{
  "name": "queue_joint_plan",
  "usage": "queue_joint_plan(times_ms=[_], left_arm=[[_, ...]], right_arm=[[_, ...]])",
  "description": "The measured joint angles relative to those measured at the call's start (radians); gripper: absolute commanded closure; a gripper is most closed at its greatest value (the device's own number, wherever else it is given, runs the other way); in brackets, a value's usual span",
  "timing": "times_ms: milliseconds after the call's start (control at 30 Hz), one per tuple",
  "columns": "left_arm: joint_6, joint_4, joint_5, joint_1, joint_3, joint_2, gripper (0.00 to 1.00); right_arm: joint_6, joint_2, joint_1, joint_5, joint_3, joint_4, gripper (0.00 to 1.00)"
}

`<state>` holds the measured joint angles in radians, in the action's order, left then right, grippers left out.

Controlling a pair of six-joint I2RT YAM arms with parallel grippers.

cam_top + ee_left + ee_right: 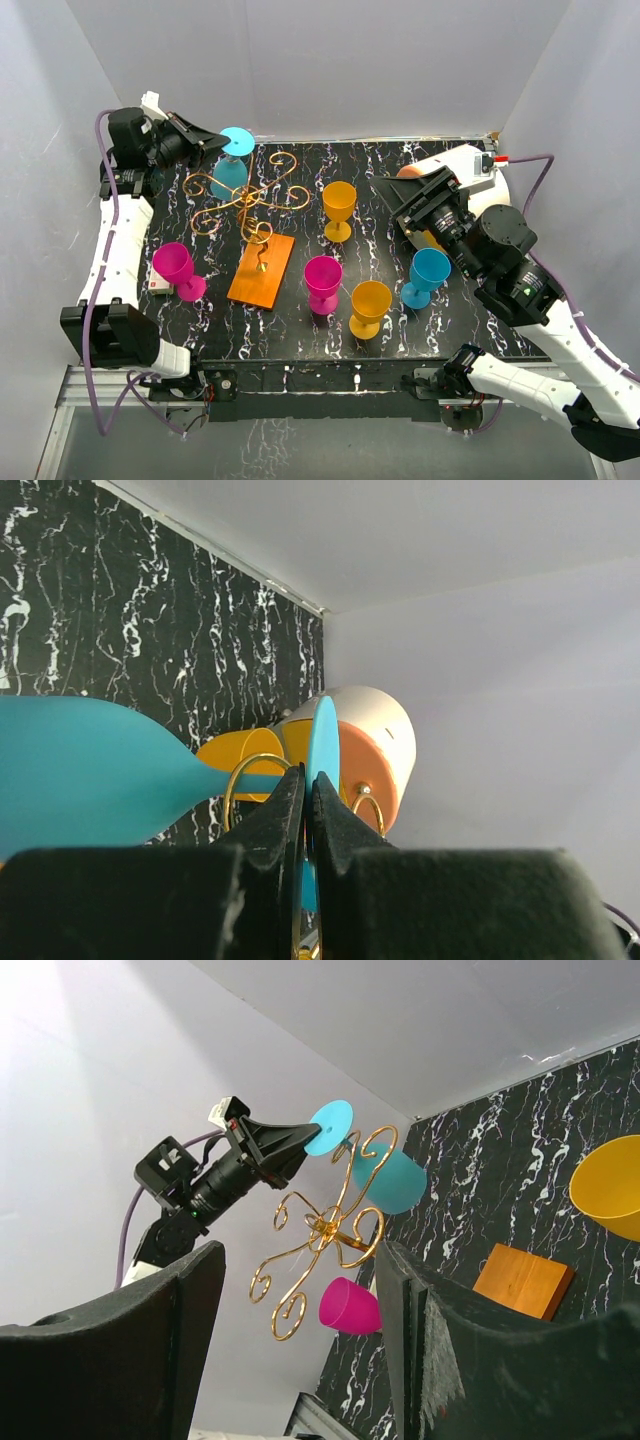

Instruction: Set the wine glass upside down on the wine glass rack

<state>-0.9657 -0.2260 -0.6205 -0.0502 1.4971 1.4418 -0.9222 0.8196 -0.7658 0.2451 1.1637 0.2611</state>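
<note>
A blue wine glass (230,176) hangs upside down at the back left arm of the wine glass rack (250,200), a gold wire stand on an orange base (262,270). My left gripper (215,142) is shut on the glass's flat foot (322,742), edge-on between the pads. The blue bowl (80,770) points down, and a gold scroll loop (240,780) curves round the stem. From the right wrist, the glass (395,1182) sits in the rack's (325,1230) top curl. My right gripper (402,210) stands open and empty at the back right, its fingers (400,1290) framing the rack from afar.
Two magenta glasses (178,268) (323,282), two yellow ones (339,208) (370,306) and another blue one (428,275) stand upright on the black marbled table (300,335). A white-and-orange drum (445,162) lies behind the right gripper. White walls close in on three sides.
</note>
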Motion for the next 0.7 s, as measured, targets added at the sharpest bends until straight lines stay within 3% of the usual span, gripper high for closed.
queue_joint_plan(times_ms=[333,700], left_arm=[[0.08,-0.1,0.049,0.0,0.016,-0.03,1.0],[0.154,-0.177,0.06,0.0,0.027,-0.05,0.91]], right_arm=[[0.0,0.001,0.0,0.0,0.0,0.0,0.4],[0.001,0.013,0.0,0.004,0.0,0.009,0.41]])
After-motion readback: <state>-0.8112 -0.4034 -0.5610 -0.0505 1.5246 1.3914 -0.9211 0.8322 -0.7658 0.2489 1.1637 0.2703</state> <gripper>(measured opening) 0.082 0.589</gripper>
